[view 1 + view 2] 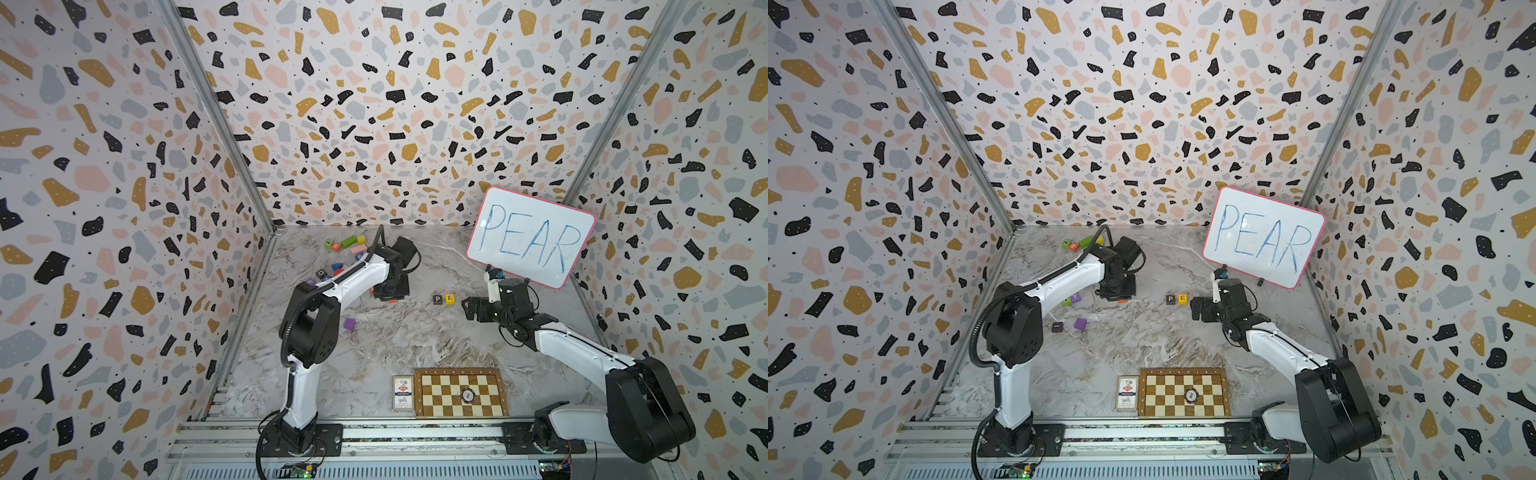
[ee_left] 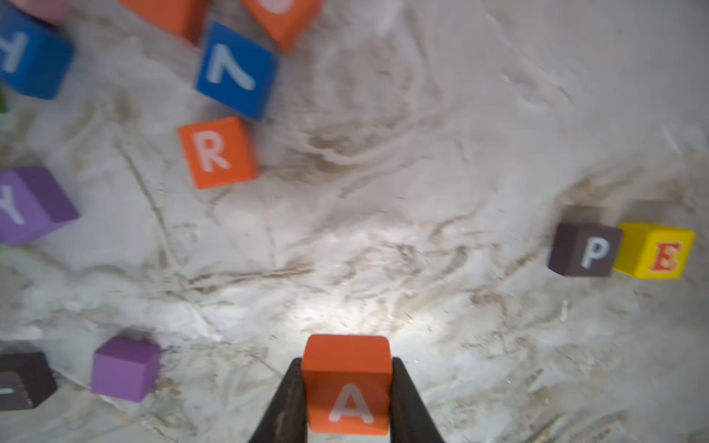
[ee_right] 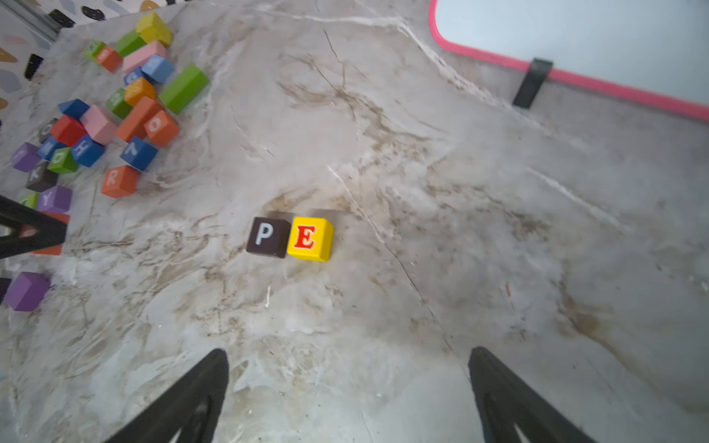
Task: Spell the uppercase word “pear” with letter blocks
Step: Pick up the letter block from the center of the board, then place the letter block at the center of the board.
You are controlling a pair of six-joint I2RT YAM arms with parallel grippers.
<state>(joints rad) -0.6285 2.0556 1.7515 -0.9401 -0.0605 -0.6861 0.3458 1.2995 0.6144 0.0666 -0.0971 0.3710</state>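
Marble tabletop (image 2: pixel 441 161), A block (image 2: pixel 347 399) in left hand (image 2: pixel 346 362)

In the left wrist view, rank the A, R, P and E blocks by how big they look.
1. A block, nearest the camera, in the left pincer.
2. R block.
3. P block and E block: alike, not ranked.

both top views look down from high above the near edge, facing the far wall, and take in the whole marble table (image 1: pixel 415 340). the left wrist view sits low and very close over the a block (image 2: pixel 347 383). the right wrist view looks down from farther off. both wrist views share the p block (image 3: pixel 268 236) and e block (image 3: pixel 310 238).
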